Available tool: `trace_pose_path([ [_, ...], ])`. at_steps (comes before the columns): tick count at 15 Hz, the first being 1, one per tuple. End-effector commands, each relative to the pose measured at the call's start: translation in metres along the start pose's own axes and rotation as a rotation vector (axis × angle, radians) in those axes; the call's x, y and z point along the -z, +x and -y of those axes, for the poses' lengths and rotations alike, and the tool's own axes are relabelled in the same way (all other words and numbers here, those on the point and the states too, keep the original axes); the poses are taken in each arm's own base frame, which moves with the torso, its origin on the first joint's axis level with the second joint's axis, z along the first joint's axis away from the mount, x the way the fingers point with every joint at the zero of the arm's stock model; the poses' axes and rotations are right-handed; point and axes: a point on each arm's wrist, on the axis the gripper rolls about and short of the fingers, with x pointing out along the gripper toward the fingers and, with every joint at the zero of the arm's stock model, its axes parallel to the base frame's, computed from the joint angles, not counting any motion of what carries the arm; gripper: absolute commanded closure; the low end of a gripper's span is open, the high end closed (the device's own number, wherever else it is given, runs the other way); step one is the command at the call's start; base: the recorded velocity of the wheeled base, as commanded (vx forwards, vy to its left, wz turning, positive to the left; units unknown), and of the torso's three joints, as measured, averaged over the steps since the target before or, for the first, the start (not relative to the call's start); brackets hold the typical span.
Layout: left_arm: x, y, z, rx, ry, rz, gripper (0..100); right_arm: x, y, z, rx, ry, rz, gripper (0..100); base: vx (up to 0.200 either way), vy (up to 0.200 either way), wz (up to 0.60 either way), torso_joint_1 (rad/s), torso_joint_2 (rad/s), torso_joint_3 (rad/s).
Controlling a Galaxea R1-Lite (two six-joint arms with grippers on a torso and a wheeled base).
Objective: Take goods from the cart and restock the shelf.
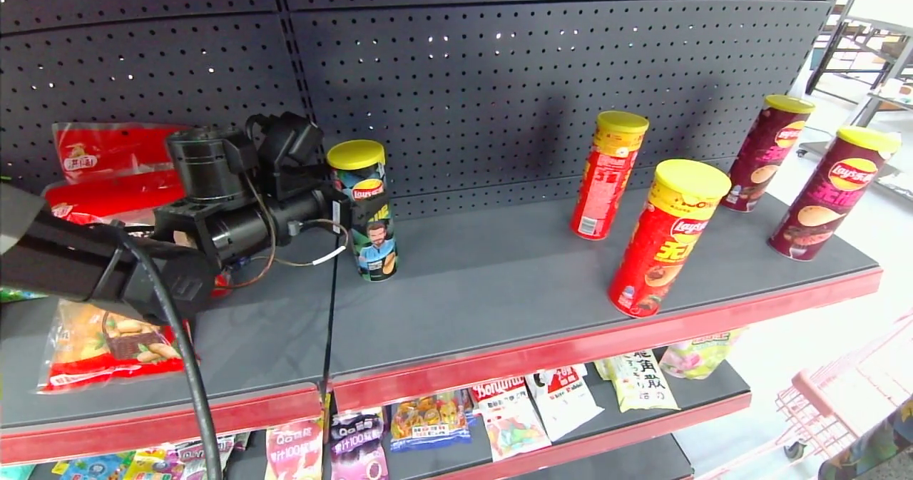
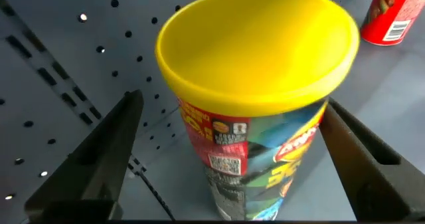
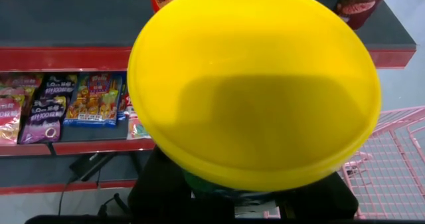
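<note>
Dark pegboard (image 1: 499, 73) rose behind the grey shelf (image 1: 499, 280) with its red front lip. On that shelf, upright and close to the back panel, stood the blue-green can (image 1: 364, 212) with a yellow lid, right between the fingers of my left claw (image 2: 232, 108). That claw was released. Its fingers (image 2: 99, 151) straddled the can's body under the lid, and on one side I saw a clear gap between finger and can.

My right claw (image 3: 242, 201) was clenched on the carried can (image 3: 254, 84), whose yellow lid faced the wrist camera. It was held out in front of the shelving, near the pink cart (image 3: 392, 164).

Well to the right of my left claw, on the same shelf, stood a red can (image 1: 608, 175) near the back and a second red can (image 1: 669, 237) at the front lip. Farther right stood a maroon can (image 1: 767, 153) and a second maroon can (image 1: 831, 193).

To the left of the left claw lay red snack bags (image 1: 107, 155) against the pegboard and a peanut bag (image 1: 107, 348) nearer the front. Below the claw, the lower shelf (image 1: 713, 387) carried a row of small sweet packets (image 1: 499, 412).
</note>
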Motion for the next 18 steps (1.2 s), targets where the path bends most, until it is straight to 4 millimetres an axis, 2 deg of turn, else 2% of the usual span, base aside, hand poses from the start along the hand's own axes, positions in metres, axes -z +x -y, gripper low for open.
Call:
trace_pose_path([
  [1, 0.003, 0.003, -0.002, 0.0, -0.001, -0.006, 0, 0.0, 0.001, 0.0, -0.001, -0.002, -0.006, 100, 0.0, 0.0, 0.0, 0.0, 0.0, 0.0],
  [9, 0.002, 0.015, -0.008, 0.015, 0.003, 0.018, 0, -0.001, 0.004, 0.0, -0.002, -0.001, -0.018, 100, 0.0, 0.0, 0.0, 0.0, 0.0, 0.0],
  [15, 0.001, 0.017, -0.002, 0.049, 0.004, 0.024, 0, -0.001, 0.005, 0.0, -0.003, -0.002, -0.024, 100, 0.0, 0.0, 0.0, 0.0, 0.0, 0.0],
  [16, 0.003, 0.018, -0.002, 0.05, 0.003, 0.02, 100, -0.001, 0.005, 0.0, -0.003, -0.002, -0.024, 100, 0.0, 0.0, 0.0, 0.0, 0.0, 0.0],
  [18, 0.003, 0.017, -0.001, 0.053, 0.003, 0.02, 100, -0.001, 0.005, 0.0, -0.003, -0.002, -0.024, 100, 0.0, 0.0, 0.0, 0.0, 0.0, 0.0],
])
